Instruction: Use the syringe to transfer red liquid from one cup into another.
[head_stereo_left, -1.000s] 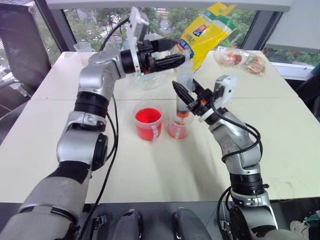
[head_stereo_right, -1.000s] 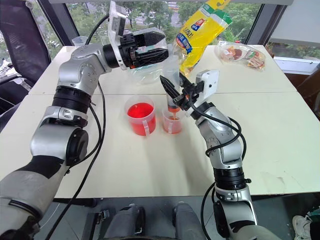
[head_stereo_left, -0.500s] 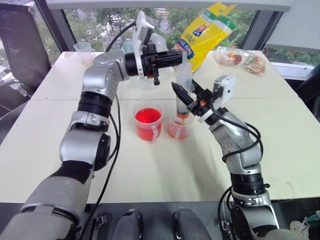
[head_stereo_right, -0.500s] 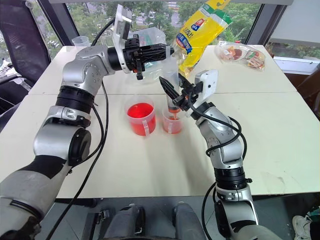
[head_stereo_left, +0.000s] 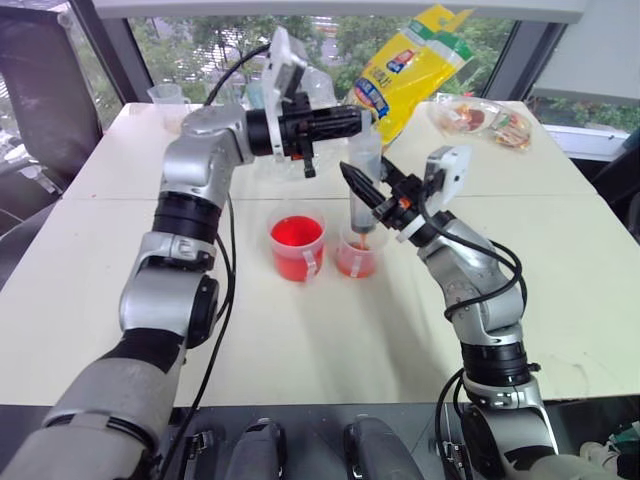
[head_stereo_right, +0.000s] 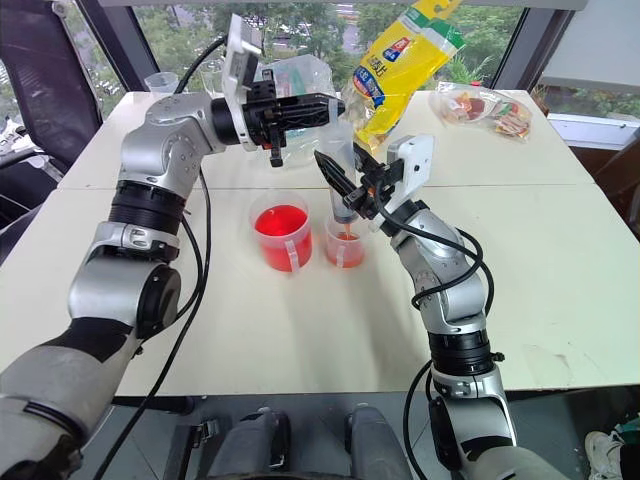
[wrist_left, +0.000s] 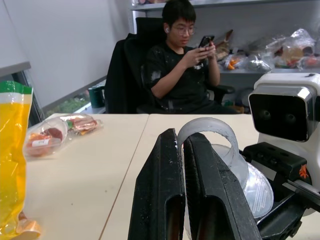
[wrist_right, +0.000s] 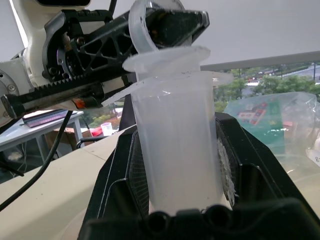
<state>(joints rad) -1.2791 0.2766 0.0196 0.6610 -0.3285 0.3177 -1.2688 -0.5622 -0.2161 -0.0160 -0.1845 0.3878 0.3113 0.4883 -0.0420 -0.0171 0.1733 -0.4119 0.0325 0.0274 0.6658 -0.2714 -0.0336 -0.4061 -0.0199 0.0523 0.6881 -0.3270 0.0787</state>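
Wider cup (head_stereo_left: 297, 245): showing bright red, translucent whitish handle on its side. Narrower cup (head_stereo_left: 357, 258): showing paler pinkish-red. Syringe (head_stereo_left: 363, 190): showing clear with whitish plunger. Left claw (head_stereo_left: 362, 119) and right claw (head_stereo_left: 366, 186): showing black fingers. Bag (head_stereo_left: 410, 62): showing yellow with blue patch. Worktop (head_stereo_left: 330, 340): showing cream.
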